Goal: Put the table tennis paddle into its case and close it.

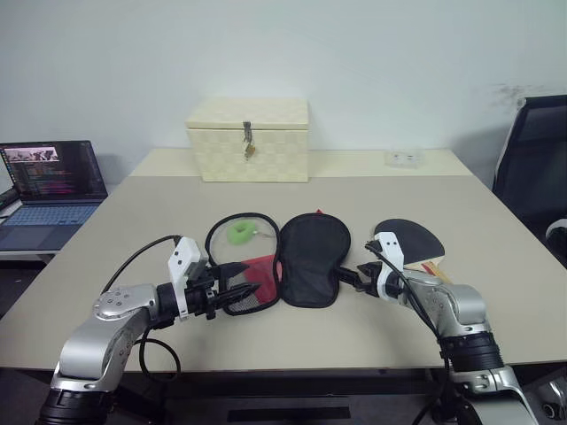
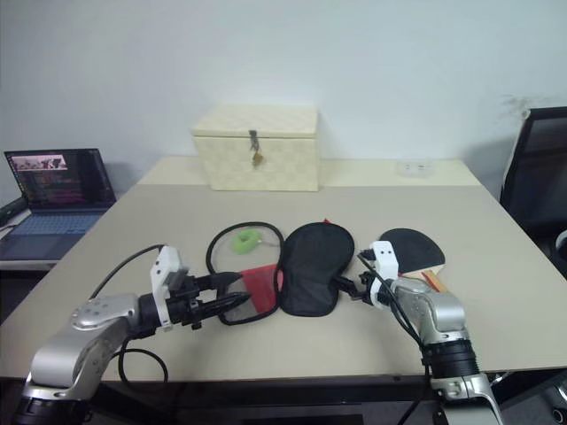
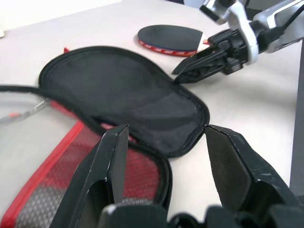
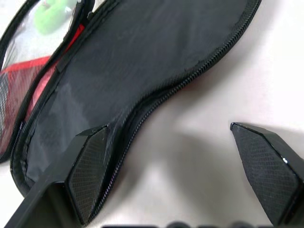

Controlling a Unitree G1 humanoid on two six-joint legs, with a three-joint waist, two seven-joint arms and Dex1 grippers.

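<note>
Between the two hands, flat on the desk (image 1: 496, 221): case (image 1: 312, 257), unzipped and spread wide. Black fabric flap lies toward the right hand; mesh-lined half with red lower part lies toward the left hand, a small green item (image 1: 240, 232) resting inside it.

Left hand (image 1: 237, 291): fingers parted about halfway, holding nothing, tips at the near rim of the mesh half. Whether they touch it cannot be told.

Right hand (image 1: 347, 275): fingers spread wide, holding nothing; one finger at the zip edge of the black flap, the other over bare desk.

Just behind the right hand: table tennis paddle (image 1: 412, 241), black face up, handle lying under the wrist, apart from the case and not yet inside.

Well beyond both hands: cream latched box (image 1: 248, 138). Far off the left hand's outer side: open laptop (image 1: 51, 181).

Risks, as judged:
- Right hand closing on the flap edge could drag the soft case along the desk rather than lift it, as nothing pins the case down.
- Right wrist sits close over the paddle handle; a backward or sideways move could knock the paddle toward the desk edge.
- Flap folded over now would shut the case without the paddle.
- Green item may block the paddle from seating flat.
- Soft zip edge may slip from a thin pinch.
</note>
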